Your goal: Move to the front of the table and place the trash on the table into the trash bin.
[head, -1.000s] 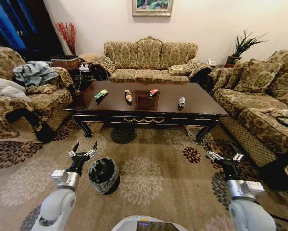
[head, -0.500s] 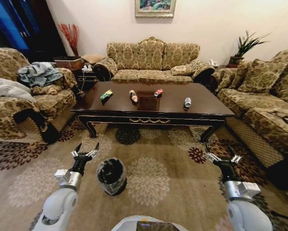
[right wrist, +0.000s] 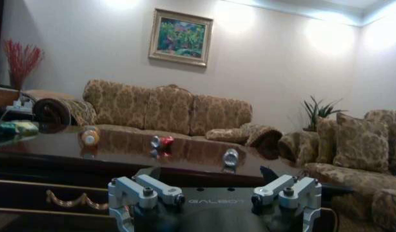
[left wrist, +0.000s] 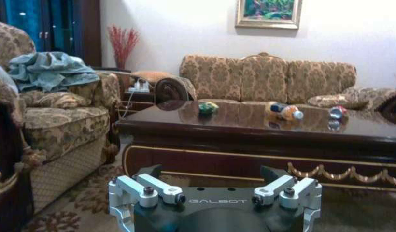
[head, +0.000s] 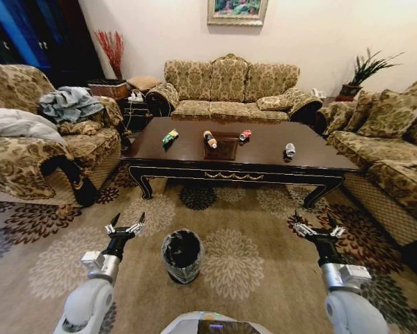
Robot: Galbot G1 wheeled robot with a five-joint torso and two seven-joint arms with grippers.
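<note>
Trash is all sitting on the table (head: 194,142) right now, four bits spread along the top: a green-yellow wrapper (head: 170,138) toward the left end, a brown bottle (head: 209,139) with a light cap lying on its side just left of the square centre inlay, a crushed red can (head: 245,135) a little to the right of that, and a crushed silver-white can (head: 289,149) further right, nearer the front edge. None of them touch each other. The trash bin (head: 182,255), black with a crinkly bag liner, stands on the patterned carpet (head: 236,229) in front of the table, well apart from it and close to the robot. The left gripper (head: 124,227) hangs over the carpet just left of the bin, fingers spread wide with nothing between them. The right gripper (head: 318,230) is out over the carpet on the other side, well away from the bin, also splayed wide and carrying nothing. From the left wrist camera you can see the wrapper (left wrist: 207,108) and bottle (left wrist: 283,110) on the glossy top, and the right wrist camera catches the red can (right wrist: 162,141) and the silver one (right wrist: 231,157) too. Sofas ring the table on three sides.
</note>
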